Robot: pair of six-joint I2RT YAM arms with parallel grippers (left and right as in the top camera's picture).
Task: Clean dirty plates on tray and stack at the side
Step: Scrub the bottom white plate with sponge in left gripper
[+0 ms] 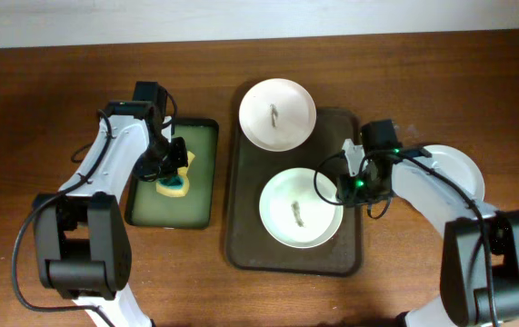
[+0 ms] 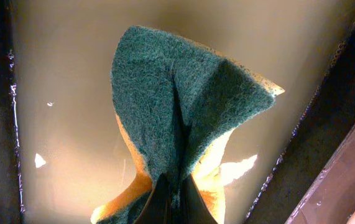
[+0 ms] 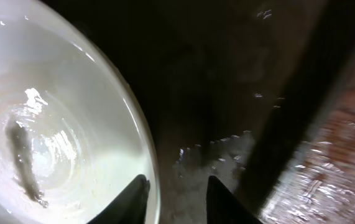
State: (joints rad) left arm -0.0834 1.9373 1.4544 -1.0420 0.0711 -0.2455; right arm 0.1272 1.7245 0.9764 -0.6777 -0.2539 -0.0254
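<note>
Right tool: released, fingers spread. It sits astride the right rim of the near plate, one finger over the lip and the other over bare tray. Contact cannot be confirmed.

Left tool: clenched on the sponge, which is folded with the green scour face outward. It is held over the wet floor of the small tray.

Layout, overhead:
- Near plate lies in the tray's near half, toward its right side, with a dark smear at centre.
- Far plate overlaps the tray's far rim and is also smeared.
- Third plate sits on the tabletop right of the tray, partly under the right arm. Its centre is hidden.

Key relation: the near plate lies directly left of the right tool, with its rim in the gap, so the right arm is much the nearer. The left tool with the sponge is well apart, beyond the tray's left rim. The plate is round and has no long axis. Its smear runs roughly near-to-far.

Judgement: the step reads as the right tool taking the rim so the plate can be wiped. The closing must catch a thin lip, and wet glaze may slip.
</note>
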